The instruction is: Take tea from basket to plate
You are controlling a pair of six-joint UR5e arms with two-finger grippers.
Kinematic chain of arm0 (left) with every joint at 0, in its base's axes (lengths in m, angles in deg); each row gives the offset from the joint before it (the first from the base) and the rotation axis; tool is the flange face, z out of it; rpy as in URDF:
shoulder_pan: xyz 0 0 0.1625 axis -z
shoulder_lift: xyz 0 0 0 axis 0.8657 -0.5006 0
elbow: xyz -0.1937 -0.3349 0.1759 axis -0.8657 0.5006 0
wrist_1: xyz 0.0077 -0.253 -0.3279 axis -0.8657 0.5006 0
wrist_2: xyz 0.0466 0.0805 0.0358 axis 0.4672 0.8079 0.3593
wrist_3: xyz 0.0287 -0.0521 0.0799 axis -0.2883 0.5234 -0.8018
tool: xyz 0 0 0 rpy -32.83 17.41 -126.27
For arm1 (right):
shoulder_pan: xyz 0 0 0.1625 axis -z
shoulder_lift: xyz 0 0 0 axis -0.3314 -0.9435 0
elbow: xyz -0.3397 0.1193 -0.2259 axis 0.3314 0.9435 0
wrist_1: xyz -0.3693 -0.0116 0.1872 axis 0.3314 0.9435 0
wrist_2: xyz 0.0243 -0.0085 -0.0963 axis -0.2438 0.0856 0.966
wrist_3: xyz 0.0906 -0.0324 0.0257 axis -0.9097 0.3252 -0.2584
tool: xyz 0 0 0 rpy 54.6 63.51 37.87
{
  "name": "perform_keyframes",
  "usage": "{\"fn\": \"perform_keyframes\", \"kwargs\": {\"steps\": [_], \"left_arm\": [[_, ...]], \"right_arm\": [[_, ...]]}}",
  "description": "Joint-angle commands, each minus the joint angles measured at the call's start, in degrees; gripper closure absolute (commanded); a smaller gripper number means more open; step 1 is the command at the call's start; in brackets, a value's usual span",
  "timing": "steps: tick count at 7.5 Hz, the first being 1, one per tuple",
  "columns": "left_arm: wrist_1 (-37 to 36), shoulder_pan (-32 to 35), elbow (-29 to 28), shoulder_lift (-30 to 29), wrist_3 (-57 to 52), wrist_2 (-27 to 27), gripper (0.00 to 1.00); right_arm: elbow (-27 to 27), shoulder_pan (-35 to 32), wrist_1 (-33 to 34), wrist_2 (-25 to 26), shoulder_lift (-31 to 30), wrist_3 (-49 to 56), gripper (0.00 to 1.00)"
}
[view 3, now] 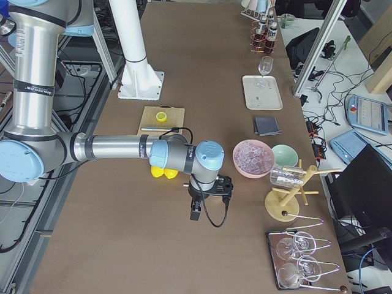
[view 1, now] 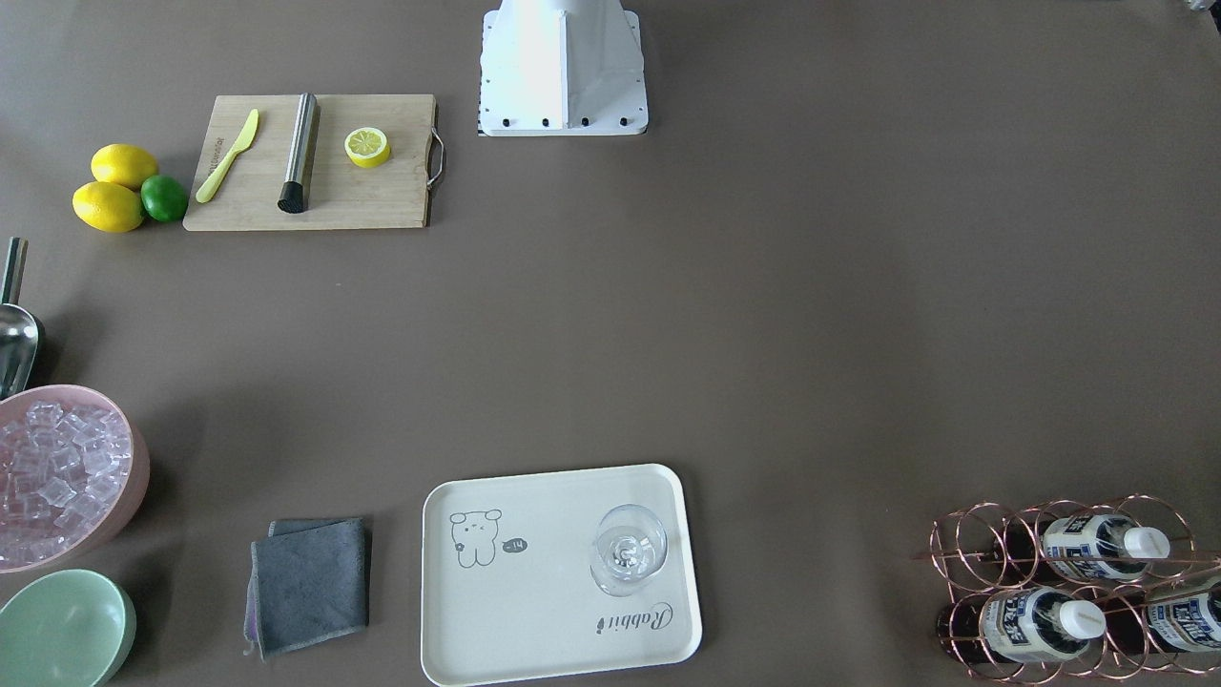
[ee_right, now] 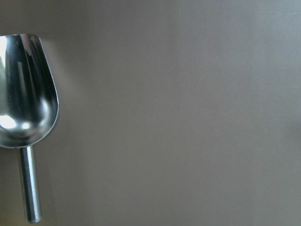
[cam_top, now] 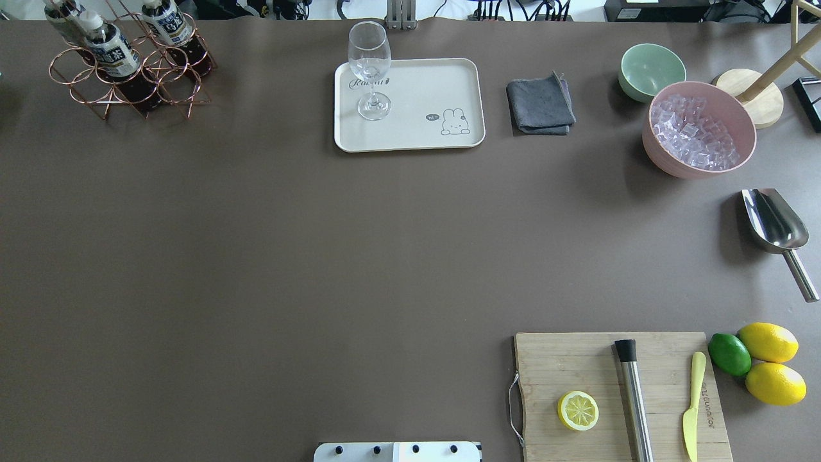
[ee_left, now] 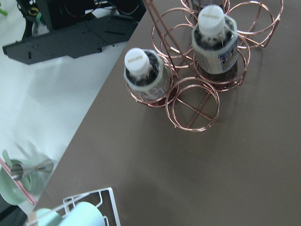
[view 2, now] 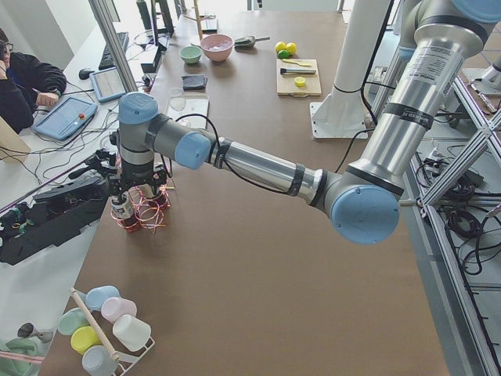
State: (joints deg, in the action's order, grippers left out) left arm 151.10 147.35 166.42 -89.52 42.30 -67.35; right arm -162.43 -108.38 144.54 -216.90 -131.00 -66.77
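Observation:
Three tea bottles (view 1: 1097, 546) with white caps stand in the rose-gold wire basket (view 1: 973, 544) at the table's corner; they also show in the overhead view (cam_top: 112, 51). The left wrist view looks down on two of them (ee_left: 143, 75) in the basket (ee_left: 195, 106). The cream plate (cam_top: 417, 83) carries a clear glass (cam_top: 370, 64). My left gripper (view 2: 127, 205) hangs just over the basket; it is open. My right gripper (view 3: 195, 211) hovers over the table near the scoop; I cannot tell its state.
A grey cloth (cam_top: 540, 106), a green bowl (cam_top: 651, 70) and a pink bowl of ice (cam_top: 699, 128) stand right of the plate. A steel scoop (cam_top: 773, 221) lies nearby. A cutting board (cam_top: 616, 391) holds a lemon half, a muddler and a knife, with lemons and a lime beside it.

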Motion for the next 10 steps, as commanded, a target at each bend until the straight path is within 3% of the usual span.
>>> {"fn": "perform_keyframes", "kwargs": {"steps": [1, 4, 8, 10], "left_arm": [[0.2, -5.0, -1.8, -8.1, -3.5, 8.2, 0.02], [0.1, -6.4, -7.8, -14.8, -3.2, 6.3, 0.02], [-0.1, -10.4, -10.7, -17.3, -3.6, 5.6, 0.02], [0.3, -10.1, -11.8, -17.2, -6.8, 2.8, 0.02]], "right_arm": [[0.5, 0.0, -0.1, 1.2, 0.1, -0.1, 0.0], [0.5, 0.0, -0.1, 1.2, 0.1, -0.1, 0.0], [0.5, 0.0, -0.1, 1.2, 0.4, -0.1, 0.0], [0.5, 0.0, -0.1, 1.2, 0.4, -0.1, 0.0]]}}
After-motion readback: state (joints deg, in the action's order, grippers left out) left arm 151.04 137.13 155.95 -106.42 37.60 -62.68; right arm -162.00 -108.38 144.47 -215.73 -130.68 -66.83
